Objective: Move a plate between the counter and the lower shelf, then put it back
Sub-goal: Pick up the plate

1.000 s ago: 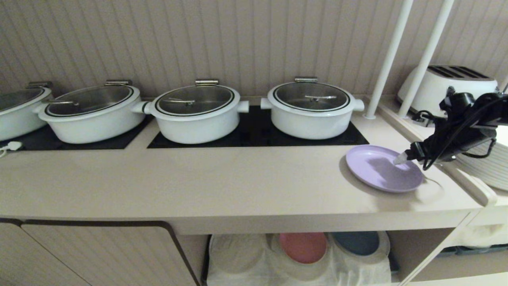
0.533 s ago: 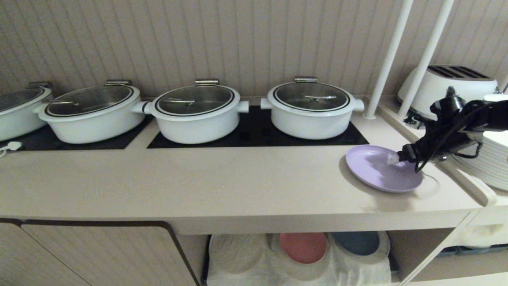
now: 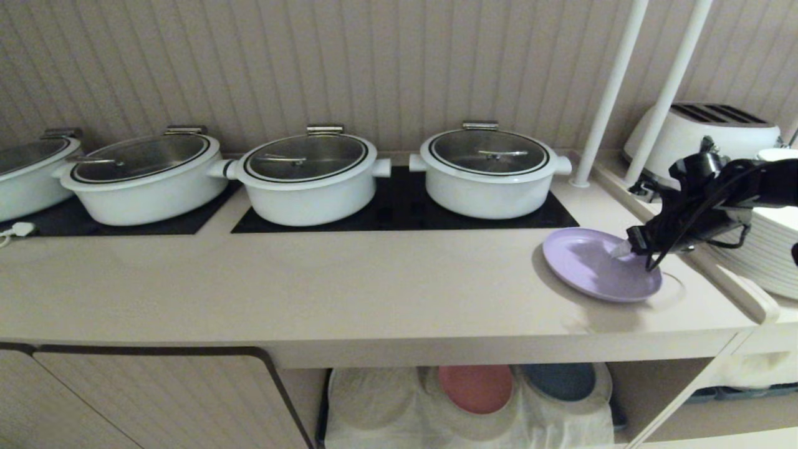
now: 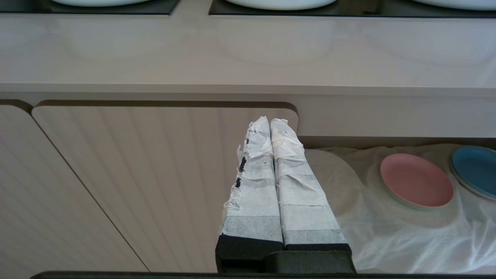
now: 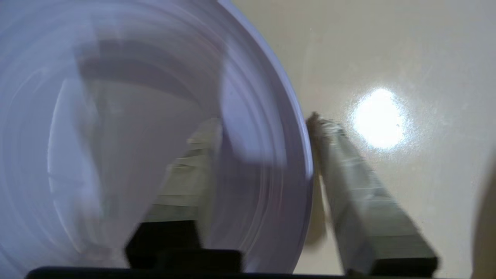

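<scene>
The lilac plate (image 3: 598, 265) is lying flat near the right end of the beige table (image 3: 349, 280), just in front of the black cooktop panel (image 3: 399, 215) and close to the table's front edge. The right gripper (image 5: 267, 124) is reaching in from the right side, and its two taped fingers (image 5: 348, 174) are straddling the plate's right rim: one finger is sitting over the inside of the plate, the other is resting outside the rim on the bare table. The fingers are standing partly apart with the rim between them; whether they are already pressing on the rim cannot be told, since the wrist view is blurred. The plate is not lifted.

The left gripper (image 4: 271, 124) is hanging parked in front of the ribbed cabinet door (image 4: 135, 186), below the table's edge, with its taped fingers pressed together and holding nothing.

Four white lidded pots (image 3: 308, 178) are standing in a row on the cooktop panels at the back. In the lower shelf (image 3: 654, 386), a pink plate (image 3: 475, 388) and a blue plate (image 3: 559, 380) are lying on a wrinkled white cloth (image 3: 374, 405). To the right of the table, a white toaster (image 3: 704, 128) is sitting behind two white poles, and a stack of white plates (image 3: 770, 249) is sitting to the right of the poles (image 3: 614, 87), nearer the front.
</scene>
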`<state>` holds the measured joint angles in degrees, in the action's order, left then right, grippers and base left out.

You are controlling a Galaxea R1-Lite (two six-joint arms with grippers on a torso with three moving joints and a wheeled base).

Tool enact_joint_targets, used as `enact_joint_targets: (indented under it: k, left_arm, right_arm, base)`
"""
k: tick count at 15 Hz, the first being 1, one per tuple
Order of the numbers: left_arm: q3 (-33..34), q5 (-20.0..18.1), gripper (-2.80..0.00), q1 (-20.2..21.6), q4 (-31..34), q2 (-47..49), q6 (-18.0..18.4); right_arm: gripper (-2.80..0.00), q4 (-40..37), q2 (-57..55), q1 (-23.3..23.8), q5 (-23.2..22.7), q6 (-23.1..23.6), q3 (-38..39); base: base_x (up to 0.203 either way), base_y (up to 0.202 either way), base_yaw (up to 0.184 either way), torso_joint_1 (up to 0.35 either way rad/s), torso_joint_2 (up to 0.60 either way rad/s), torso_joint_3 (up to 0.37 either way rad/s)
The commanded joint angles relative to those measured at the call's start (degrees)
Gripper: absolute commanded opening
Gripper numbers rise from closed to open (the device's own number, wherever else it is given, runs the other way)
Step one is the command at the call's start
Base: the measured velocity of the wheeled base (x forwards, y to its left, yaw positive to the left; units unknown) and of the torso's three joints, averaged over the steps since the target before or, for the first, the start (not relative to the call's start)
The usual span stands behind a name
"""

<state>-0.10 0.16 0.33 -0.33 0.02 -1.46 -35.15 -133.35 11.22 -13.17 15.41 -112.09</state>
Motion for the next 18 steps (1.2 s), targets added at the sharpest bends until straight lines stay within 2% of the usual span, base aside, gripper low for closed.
enact_joint_targets:
  k: [1, 13, 18]
  left_arm:
    - [0.01, 0.02, -2.80, 0.02, -0.02, 0.06, -0.04]
    - [0.01, 0.02, -2.80, 0.02, -0.02, 0.06, -0.04]
    - [0.01, 0.02, -2.80, 0.02, -0.02, 0.06, -0.04]
  right_arm:
    - [-2.80, -0.27, -0.25, -0.05, -0.02, 0.10, 0.03]
    - [-2.80, -1.23, 2.26, 0.11, -0.01, 0.15, 0.62]
    - [-2.80, -3.24, 6.88, 0.43, -0.42, 0.24, 5.14]
  base:
    - [0.000, 0.000, 0.000, 0.000, 0.00, 0.000]
    - [0.000, 0.000, 0.000, 0.000, 0.00, 0.000]
    - [0.000, 0.000, 0.000, 0.000, 0.00, 0.000]
